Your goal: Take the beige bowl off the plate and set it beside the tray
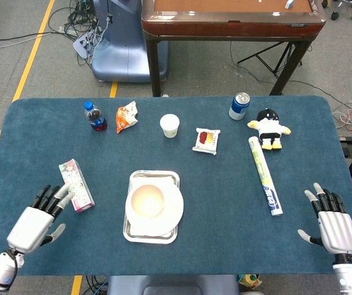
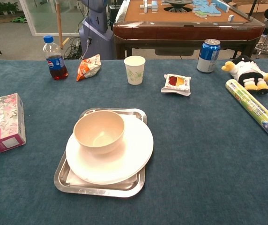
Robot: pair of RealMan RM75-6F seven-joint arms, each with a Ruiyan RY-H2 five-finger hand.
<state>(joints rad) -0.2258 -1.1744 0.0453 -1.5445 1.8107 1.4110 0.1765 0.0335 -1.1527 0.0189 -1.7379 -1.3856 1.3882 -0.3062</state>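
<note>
The beige bowl (image 1: 148,201) (image 2: 99,131) sits upright on a white plate (image 1: 171,212) (image 2: 129,152), which lies on a metal tray (image 1: 136,178) (image 2: 133,113) near the table's front middle. My left hand (image 1: 36,223) hovers at the front left with its fingers spread and nothing in it, well left of the tray. At the front right corner my right hand (image 1: 333,227) is also spread and empty. Neither hand appears in the chest view.
A floral tissue box (image 1: 76,185) (image 2: 6,122) lies just beyond my left hand. Along the back stand a cola bottle (image 1: 94,116), snack bag (image 1: 125,116), paper cup (image 1: 170,125), wrapped snack (image 1: 206,140), can (image 1: 239,106) and penguin plush (image 1: 269,128). A wrap roll (image 1: 264,175) lies right.
</note>
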